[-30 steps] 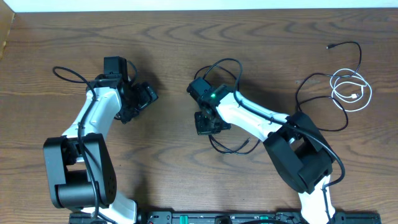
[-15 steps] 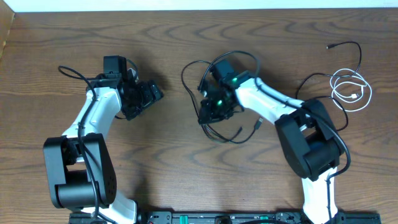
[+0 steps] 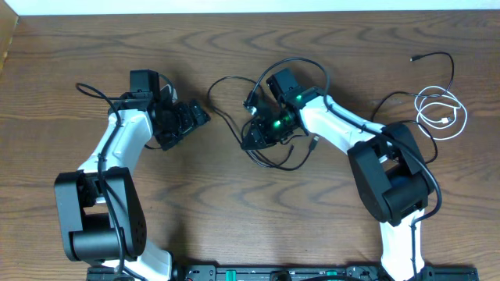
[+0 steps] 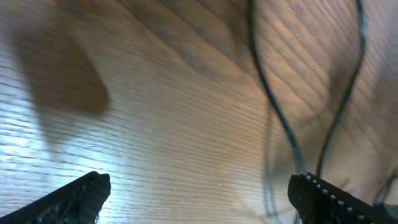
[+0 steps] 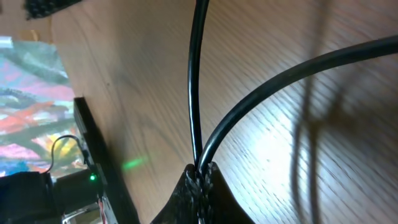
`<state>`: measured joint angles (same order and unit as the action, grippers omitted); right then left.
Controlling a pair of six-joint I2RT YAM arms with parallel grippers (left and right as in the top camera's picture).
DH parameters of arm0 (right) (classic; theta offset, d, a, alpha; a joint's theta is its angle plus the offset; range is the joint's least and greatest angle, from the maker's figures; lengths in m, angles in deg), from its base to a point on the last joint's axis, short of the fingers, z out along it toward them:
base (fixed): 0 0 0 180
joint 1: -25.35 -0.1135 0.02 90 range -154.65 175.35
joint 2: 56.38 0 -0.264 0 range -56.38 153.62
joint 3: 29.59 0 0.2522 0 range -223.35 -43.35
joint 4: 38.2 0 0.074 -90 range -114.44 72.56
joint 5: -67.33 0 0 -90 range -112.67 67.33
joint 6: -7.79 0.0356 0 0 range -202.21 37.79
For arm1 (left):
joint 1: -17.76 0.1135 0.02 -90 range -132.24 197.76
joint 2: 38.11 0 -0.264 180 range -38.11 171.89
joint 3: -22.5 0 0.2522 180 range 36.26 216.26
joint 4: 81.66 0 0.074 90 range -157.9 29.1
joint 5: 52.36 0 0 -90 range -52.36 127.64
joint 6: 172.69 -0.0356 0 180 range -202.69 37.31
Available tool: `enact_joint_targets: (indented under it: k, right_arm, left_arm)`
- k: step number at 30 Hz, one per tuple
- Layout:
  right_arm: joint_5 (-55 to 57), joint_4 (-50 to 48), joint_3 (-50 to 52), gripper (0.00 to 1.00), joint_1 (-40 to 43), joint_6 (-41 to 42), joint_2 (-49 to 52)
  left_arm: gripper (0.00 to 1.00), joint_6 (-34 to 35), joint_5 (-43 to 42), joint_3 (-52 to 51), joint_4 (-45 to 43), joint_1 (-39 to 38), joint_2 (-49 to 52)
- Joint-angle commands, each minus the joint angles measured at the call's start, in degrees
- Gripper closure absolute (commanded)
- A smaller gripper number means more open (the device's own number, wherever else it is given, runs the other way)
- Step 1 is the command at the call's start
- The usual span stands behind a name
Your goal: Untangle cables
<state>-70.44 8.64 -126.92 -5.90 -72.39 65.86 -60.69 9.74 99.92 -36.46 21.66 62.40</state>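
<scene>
Wood table (image 3: 234, 226) carries white cable (image 3: 446, 121) (black cable (image 3: 434, 54) too)

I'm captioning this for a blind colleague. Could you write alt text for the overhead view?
Seen from above a wooden table, the right gripper pinches a looping black cable near the centre, and the open left gripper points toward it. A white cable lies coiled at the far right.

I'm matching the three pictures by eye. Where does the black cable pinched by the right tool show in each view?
Overhead: black cable loops at centre, around the right tool.
Left wrist: black cable runs down right of centre, likely the same one.
Right wrist: black cable at centre, rising from the shut tool.
Shared landmark: the wood-grain table.
</scene>
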Motion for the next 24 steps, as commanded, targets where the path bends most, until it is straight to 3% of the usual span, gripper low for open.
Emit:
enact_joint_targets:
  k: [1, 9, 18, 24]
  right_arm:
    - [-5.86, -1.75, 0.02, 0.99, -0.46, -1.09, 0.28]
    - [-7.08, -7.17, 0.02, 0.99, -0.63, 3.41, 0.31]
    - [-6.34, -9.07, 0.02, 0.99, -1.46, 3.41, 0.37]
    - [-3.96, -9.03, 0.02, 0.99, -2.69, 3.43, 0.37]
  left_arm:
    - [0.03, -1.01, -5.46, -0.61, -0.28, -0.13, -0.17]
    - [0.03, -1.03, -10.01, -0.61, -0.48, -0.11, -0.17]
    - [0.03, -1.36, -1.68, -0.66, -0.50, -0.55, 0.39]
    - [0.03, -0.26, -1.44, -0.68, -3.50, -3.89, 4.28]
